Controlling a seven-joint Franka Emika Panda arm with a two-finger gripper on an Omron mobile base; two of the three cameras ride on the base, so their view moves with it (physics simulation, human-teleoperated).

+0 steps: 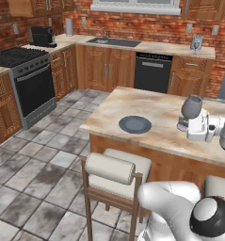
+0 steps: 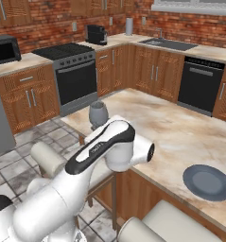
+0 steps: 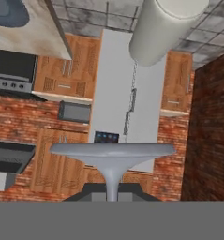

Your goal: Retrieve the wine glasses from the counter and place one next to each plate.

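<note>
Hand (image 3: 111, 196) clamps a wine glass (image 1: 192, 107) by its stem; we see the glass upright above the bench (image 1: 151, 106). No readable writing.

The white arm is raised from the base and bent at the elbow over the island's edge, the forearm reaching forward. The gripper (image 1: 191, 123) is turned sideways. Its jaws are closed on the stem of a wine glass (image 1: 192, 107), which is carried above the hand.
</note>
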